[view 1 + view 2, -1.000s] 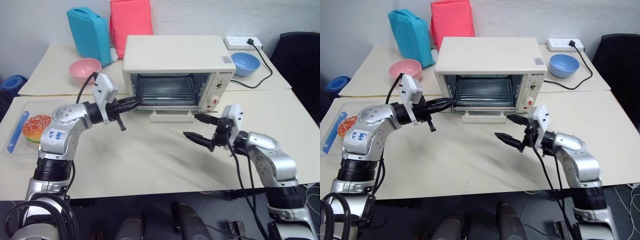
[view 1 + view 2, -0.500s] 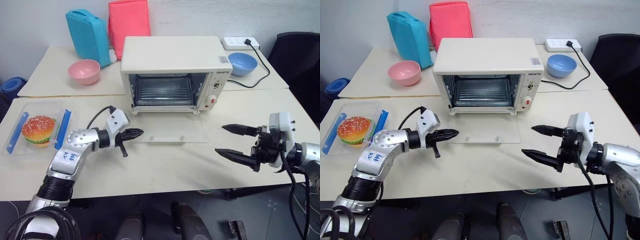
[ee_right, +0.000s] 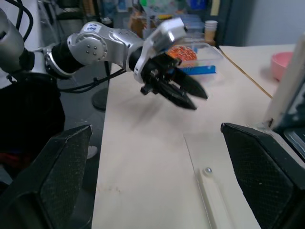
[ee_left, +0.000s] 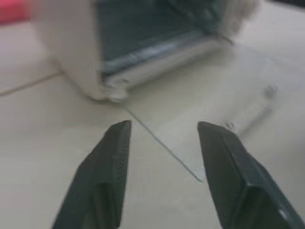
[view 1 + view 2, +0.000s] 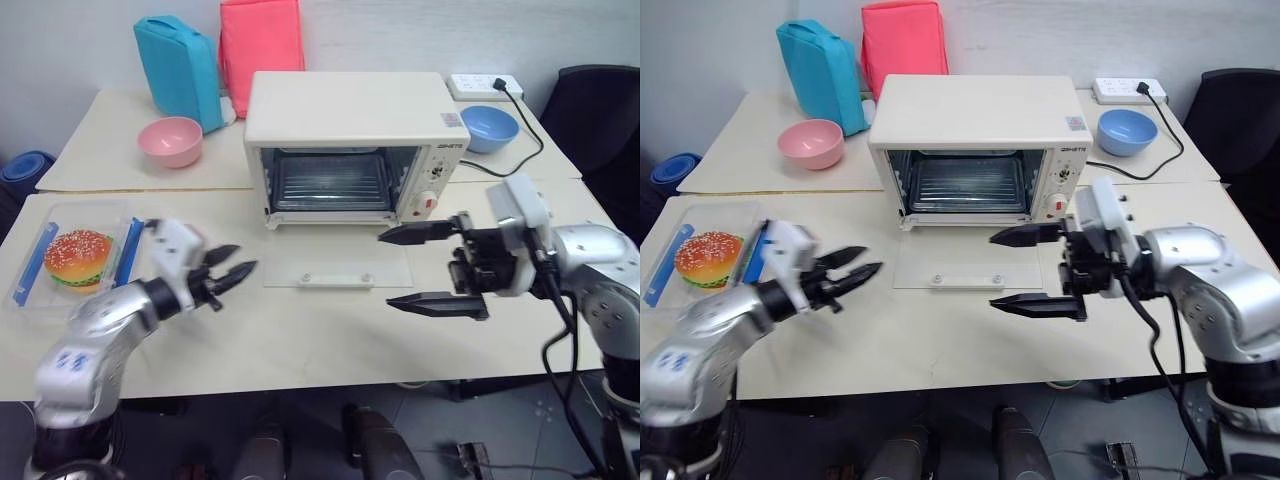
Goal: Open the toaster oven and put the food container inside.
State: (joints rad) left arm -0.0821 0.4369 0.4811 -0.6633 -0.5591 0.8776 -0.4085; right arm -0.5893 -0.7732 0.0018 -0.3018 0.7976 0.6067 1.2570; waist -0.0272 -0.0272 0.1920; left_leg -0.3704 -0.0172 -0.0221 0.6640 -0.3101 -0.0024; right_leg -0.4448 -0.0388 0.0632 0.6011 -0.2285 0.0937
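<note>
The cream toaster oven (image 5: 345, 115) stands at the back of the near table. Its glass door (image 5: 335, 262) lies flat and open on the tabletop, leaving the rack inside in sight. The clear food container (image 5: 75, 262) with blue clips and a toy hamburger sits at the table's left edge. My left gripper (image 5: 228, 266) hovers between the container and the door, open and empty; its wrist view shows the fingers (image 4: 114, 157) apart, facing the oven's corner. My right gripper (image 5: 420, 268) points left over the door's right edge, wide open and empty.
A pink bowl (image 5: 170, 140), a blue bag (image 5: 180, 68) and a pink bag (image 5: 262, 40) stand behind the oven on the left. A blue bowl (image 5: 490, 128) and a power strip (image 5: 485, 85) with its cable lie at the back right. A black chair (image 5: 600, 110) stands far right.
The door dropped from half open to flat. My left gripper pulled back left from the door and opened. My right gripper rose, swung left and now points across the door.
</note>
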